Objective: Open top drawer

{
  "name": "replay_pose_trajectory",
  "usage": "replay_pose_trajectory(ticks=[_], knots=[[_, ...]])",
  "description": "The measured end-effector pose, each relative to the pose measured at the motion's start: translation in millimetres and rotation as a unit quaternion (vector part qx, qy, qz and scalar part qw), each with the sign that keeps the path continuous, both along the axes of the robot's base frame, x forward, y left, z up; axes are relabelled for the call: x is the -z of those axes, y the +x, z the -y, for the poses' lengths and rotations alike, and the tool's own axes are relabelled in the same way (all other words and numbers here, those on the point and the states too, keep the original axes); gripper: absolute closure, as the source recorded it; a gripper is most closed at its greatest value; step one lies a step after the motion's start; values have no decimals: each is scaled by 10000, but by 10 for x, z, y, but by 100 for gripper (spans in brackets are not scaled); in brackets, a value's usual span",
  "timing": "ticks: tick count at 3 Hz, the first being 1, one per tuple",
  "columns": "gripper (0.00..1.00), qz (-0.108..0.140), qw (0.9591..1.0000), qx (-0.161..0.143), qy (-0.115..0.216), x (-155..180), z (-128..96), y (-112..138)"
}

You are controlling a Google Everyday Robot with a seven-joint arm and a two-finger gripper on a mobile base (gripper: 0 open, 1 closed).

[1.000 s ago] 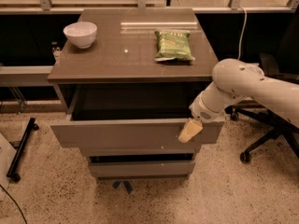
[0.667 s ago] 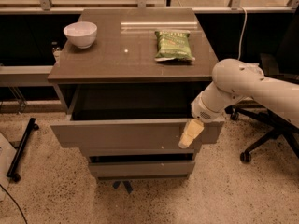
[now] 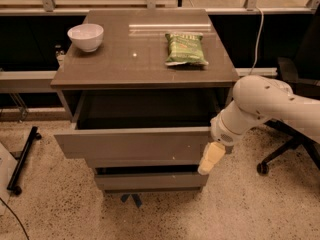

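The top drawer (image 3: pixel 132 144) of the grey-brown cabinet is pulled well out, and its dark inside (image 3: pixel 145 109) shows under the cabinet top. Its flat front has no handle. Two shorter fronts sit below it, the lowest one (image 3: pixel 150 180) slightly out. My gripper (image 3: pixel 210 159) hangs from the white arm (image 3: pixel 270 106) at the right end of the top drawer's front, its pale fingers pointing down and a little left, in front of the drawer's right corner.
On the cabinet top (image 3: pixel 120 59) stand a white bowl (image 3: pixel 85 36) at the back left and a green snack bag (image 3: pixel 185 48) at the right. A black office chair base (image 3: pixel 285 154) is to the right. A black stand foot (image 3: pixel 22 159) lies on the speckled floor at left.
The gripper has dropped slightly lower along the right end of the drawer front. The drawer stays pulled out as before.
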State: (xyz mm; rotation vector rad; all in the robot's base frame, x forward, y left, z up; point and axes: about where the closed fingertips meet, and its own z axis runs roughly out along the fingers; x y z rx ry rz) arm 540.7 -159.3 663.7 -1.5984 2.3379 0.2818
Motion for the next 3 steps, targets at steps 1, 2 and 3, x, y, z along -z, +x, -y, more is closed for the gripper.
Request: replay_pose_trajectory(ticks=[1,2,3], knots=[[18,-99,9999,84,10,68,84,-273],[47,-95,9999,98,12,58,93,-309],[34,-78,9998,156,20,19,133,-440]])
